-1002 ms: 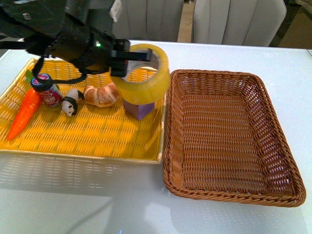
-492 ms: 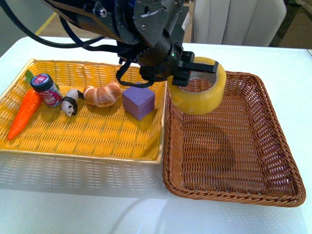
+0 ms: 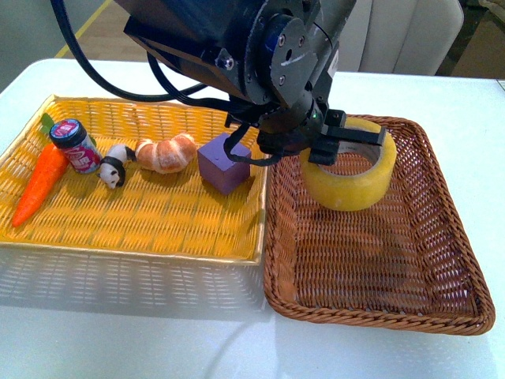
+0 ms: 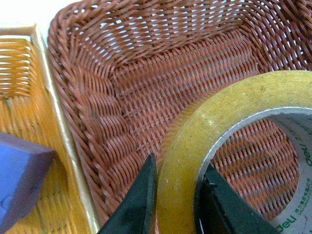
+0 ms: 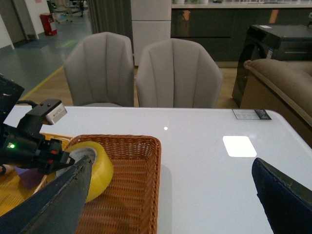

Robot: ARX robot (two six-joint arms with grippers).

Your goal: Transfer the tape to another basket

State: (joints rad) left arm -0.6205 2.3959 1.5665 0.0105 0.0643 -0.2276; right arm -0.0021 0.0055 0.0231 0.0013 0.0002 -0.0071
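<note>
The left hand (image 4: pixel 178 207) pinches the tape (image 3: pixel 351 178) by its wall, hanging over the basket (image 3: pixel 379 257). Let go tilted, it could roll toward the rim.

The yellowish tape (image 3: pixel 348 186), hole upward, hangs low over the brown woven basket (image 3: pixel 379 254).

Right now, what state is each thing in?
Tape, gripped by its wall, over the brown basket.
Left end effector, shut on the tape.
Right end effector, open, empty.
Brown basket, no loose item visible inside.
Yellow basket, holding carrot, can, toy panda, croissant, purple block.
</note>
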